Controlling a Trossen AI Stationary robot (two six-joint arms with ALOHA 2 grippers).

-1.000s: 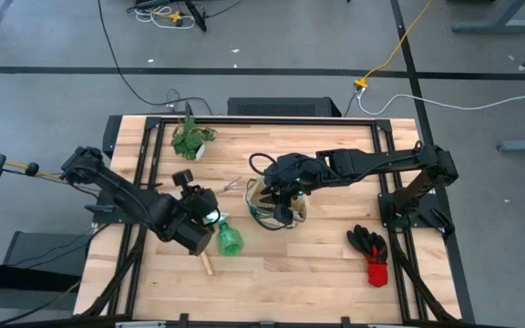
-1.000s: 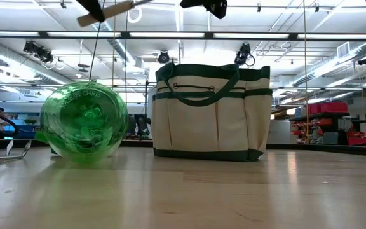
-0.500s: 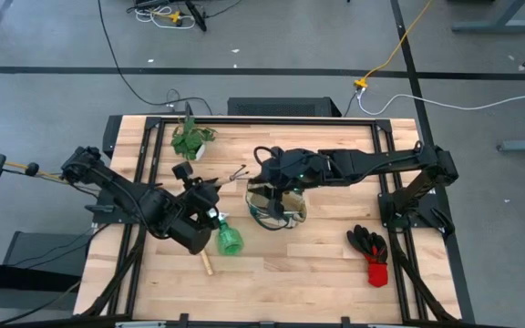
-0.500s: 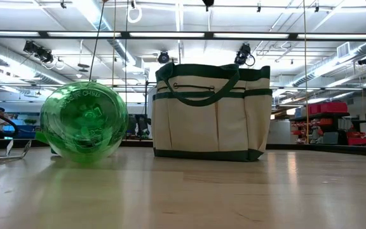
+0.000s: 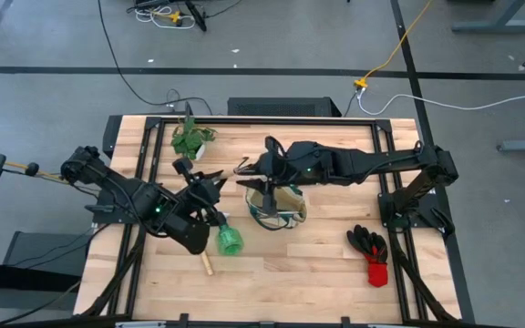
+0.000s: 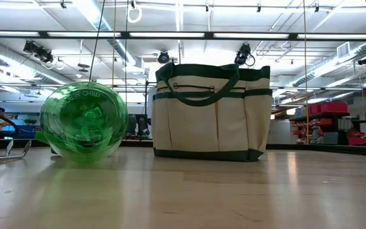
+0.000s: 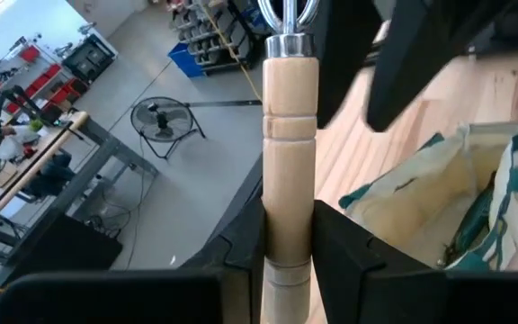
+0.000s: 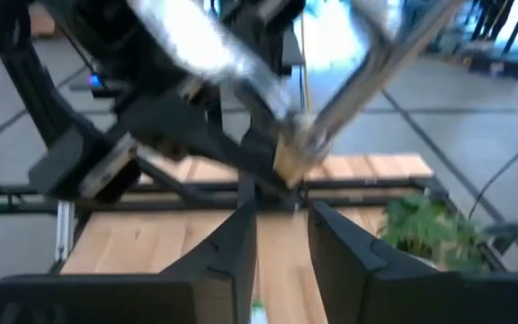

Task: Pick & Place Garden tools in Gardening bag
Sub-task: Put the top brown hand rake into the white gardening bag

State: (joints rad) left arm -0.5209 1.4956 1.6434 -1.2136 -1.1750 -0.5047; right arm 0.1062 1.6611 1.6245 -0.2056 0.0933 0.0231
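Fingers (image 7: 331, 243) of left gripper clamp the rake's wooden handle (image 7: 288, 135)

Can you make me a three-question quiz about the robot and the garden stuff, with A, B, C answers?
1. Where are the gloves?
A. in the bag
B. on the table near the right arm's base
C. beside the plant

2. What colour is the bag's trim?
A. dark green
B. red
C. blue

3. What does the left gripper hold?
A. nothing
B. the gloves
C. the rake by its wooden handle

Answers:
1 B, they lie on bare wood, apart from the bag.
2 A, green bands and handles show on cream cloth.
3 C, its fingers clamp the handle.
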